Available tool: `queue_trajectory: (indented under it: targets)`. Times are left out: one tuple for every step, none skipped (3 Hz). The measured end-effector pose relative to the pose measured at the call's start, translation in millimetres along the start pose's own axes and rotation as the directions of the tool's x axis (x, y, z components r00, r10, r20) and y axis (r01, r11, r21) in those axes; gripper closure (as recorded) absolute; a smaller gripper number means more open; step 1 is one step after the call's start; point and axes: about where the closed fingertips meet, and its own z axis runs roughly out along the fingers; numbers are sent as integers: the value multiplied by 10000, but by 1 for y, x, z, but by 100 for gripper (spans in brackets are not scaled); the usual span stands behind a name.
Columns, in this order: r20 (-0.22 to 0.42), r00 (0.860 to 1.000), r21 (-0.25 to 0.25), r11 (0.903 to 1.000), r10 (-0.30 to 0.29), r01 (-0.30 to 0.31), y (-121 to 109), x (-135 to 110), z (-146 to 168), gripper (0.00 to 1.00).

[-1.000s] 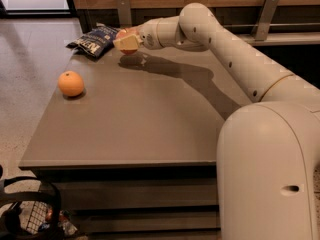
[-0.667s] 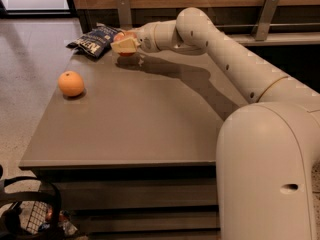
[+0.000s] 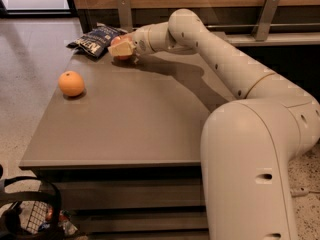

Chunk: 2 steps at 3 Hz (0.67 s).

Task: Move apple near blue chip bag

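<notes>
The blue chip bag [image 3: 96, 39] lies flat at the far left corner of the grey table [image 3: 130, 119]. My gripper [image 3: 121, 49] reaches across the table to just right of the bag and is shut on the apple [image 3: 119, 40]. Only a reddish sliver of the apple shows between and behind the pale fingers [image 3: 120, 49]; the rest is hidden. The apple is held low, at or just above the tabletop, close to the bag's right edge.
A smaller orange fruit [image 3: 71, 83] sits on the table's left side. A wooden wall with metal brackets [image 3: 124, 11] runs behind the table. A black wire basket [image 3: 27, 216] stands on the floor at the lower left. My arm [image 3: 225, 64] spans the table's right side.
My gripper has moved a little left and down with the apple, closer to the chip bag. The orange fruit and the bag have not moved.
</notes>
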Motion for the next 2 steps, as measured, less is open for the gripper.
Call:
queue_trajectory:
  targets:
    - [-5, 10000, -42, 10000, 3, -3, 2, 0, 3, 84]
    - [-17, 10000, -109, 9999, 10, -10, 5, 1, 7, 52]
